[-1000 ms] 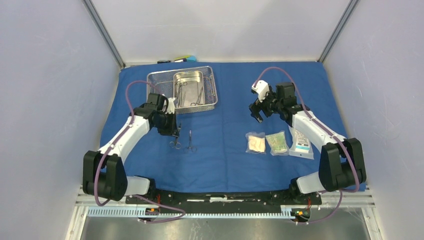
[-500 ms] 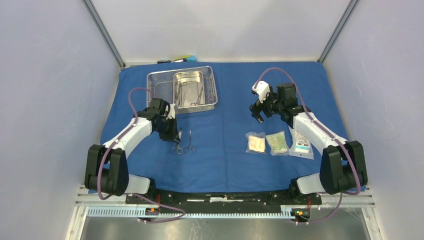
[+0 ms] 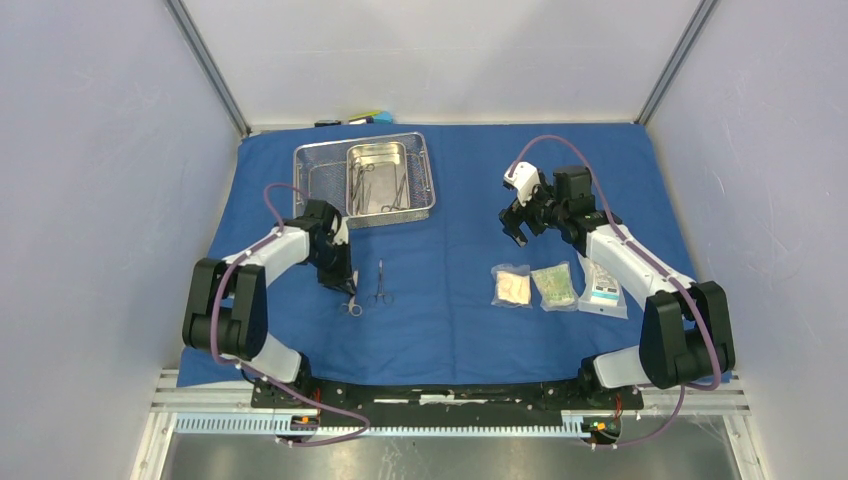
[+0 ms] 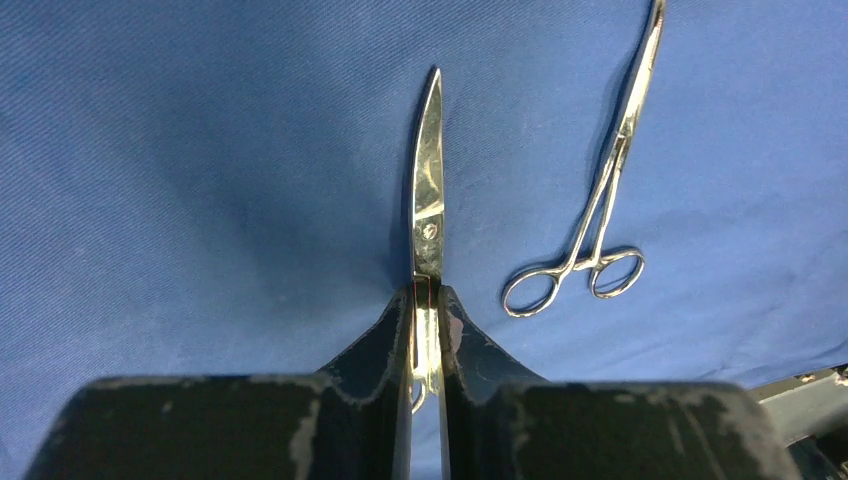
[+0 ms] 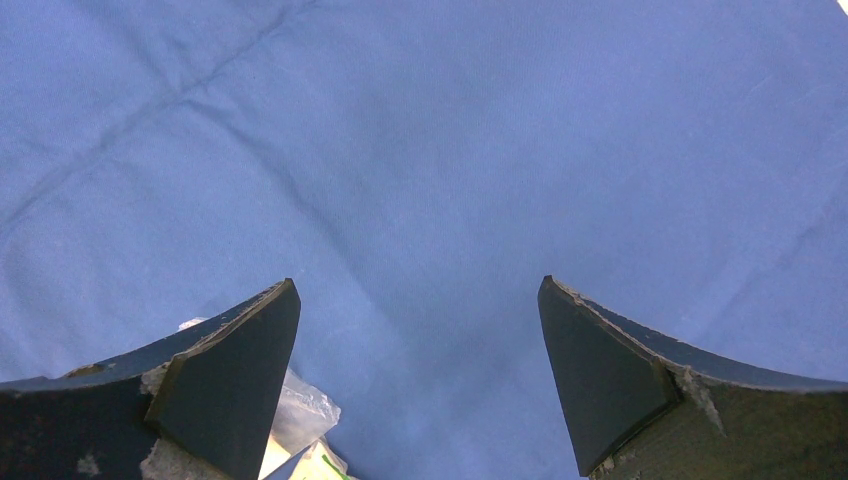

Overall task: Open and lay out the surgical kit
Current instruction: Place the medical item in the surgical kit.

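Observation:
The blue cloth wrap (image 3: pixel 450 320) lies spread flat over the table. My left gripper (image 3: pixel 346 284) (image 4: pixel 427 292) is shut on slim scissors (image 4: pixel 428 185) just behind the pivot, blades pointing away, low over the cloth. Ring-handled forceps (image 3: pixel 380 284) (image 4: pixel 603 205) lie on the cloth just to their right. At the back left is the wire-mesh tray (image 3: pixel 312 168). The steel pan (image 3: pixel 372 160) in it holds more instruments (image 3: pixel 388 192). Three clear packets (image 3: pixel 512 286) (image 3: pixel 554 285) (image 3: pixel 603 284) lie in a row at the right. My right gripper (image 3: pixel 515 232) (image 5: pixel 420 300) hovers open behind them, holding nothing.
A small coloured block toy (image 3: pixel 368 118) sits at the back edge behind the tray. Grey enclosure walls rise on the left, right and back. A metal rail (image 3: pixel 450 423) runs along the near edge by the arm bases.
My left gripper has carried the scissors toward the near side and down, next to the forceps, its elbow swinging toward the back. The right arm has barely shifted.

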`<action>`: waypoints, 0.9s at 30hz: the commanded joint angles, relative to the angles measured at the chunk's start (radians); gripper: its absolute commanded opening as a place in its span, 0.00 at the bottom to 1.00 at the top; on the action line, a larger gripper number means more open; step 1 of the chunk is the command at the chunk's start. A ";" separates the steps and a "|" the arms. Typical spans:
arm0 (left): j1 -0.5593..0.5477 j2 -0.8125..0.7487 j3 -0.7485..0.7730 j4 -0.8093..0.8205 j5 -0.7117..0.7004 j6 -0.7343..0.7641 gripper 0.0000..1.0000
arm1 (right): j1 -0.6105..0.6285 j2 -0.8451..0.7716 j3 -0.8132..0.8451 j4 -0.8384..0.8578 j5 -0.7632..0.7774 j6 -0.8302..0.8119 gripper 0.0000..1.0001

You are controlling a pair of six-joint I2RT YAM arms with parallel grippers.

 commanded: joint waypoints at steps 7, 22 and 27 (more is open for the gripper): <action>0.016 0.026 0.049 0.017 0.006 -0.023 0.02 | 0.004 0.020 0.014 0.027 -0.008 -0.004 0.97; 0.016 0.151 0.111 0.003 0.025 0.021 0.05 | 0.005 0.008 0.003 0.027 -0.001 -0.008 0.97; 0.016 0.146 0.116 -0.001 0.009 0.019 0.18 | 0.005 0.012 0.007 0.026 -0.005 -0.005 0.97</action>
